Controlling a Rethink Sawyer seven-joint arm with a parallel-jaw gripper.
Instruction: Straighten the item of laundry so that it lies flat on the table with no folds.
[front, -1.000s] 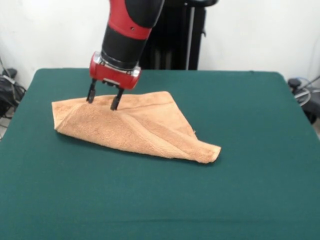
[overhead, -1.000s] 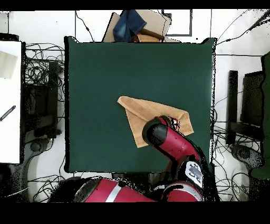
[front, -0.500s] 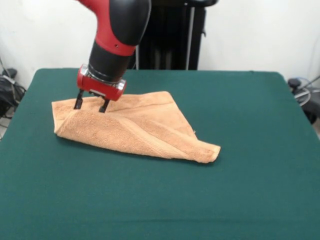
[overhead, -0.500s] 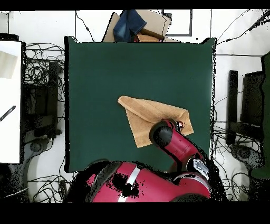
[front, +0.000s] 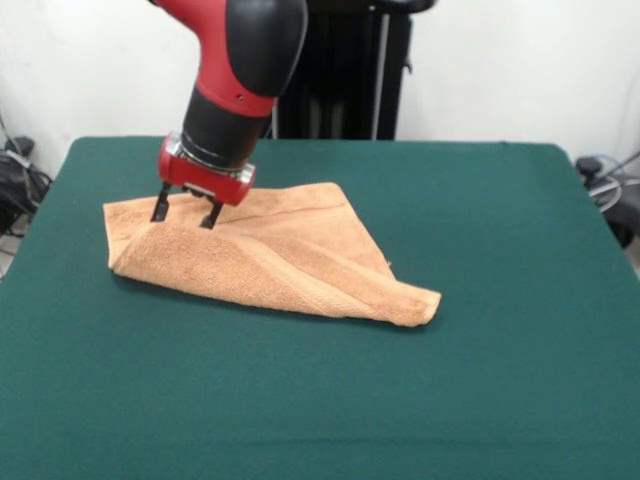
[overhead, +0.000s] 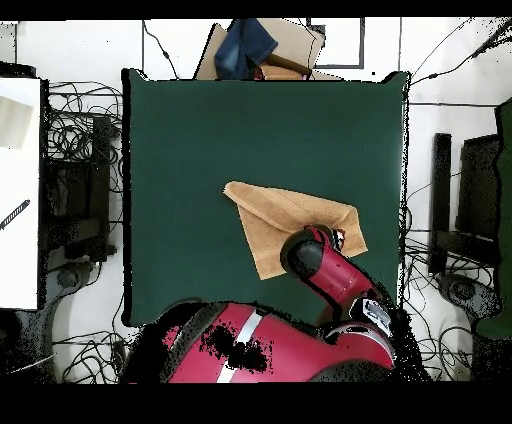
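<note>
Front view shows the green counter (front: 500, 380) carrying the orange towel (front: 280, 260), folded over into a rough triangle left of centre and so far from flat, while the tool (front: 186, 211) hovers spread apart, empty, above its far-left corner.

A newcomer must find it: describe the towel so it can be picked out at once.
Start from the large green table. On it, under the red arm's open hand, lies the towel. It is peach-orange terry cloth, folded over itself, the only thing on the felt.

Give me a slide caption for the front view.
Open tool poised over the folded orange towel on the green table.
</note>
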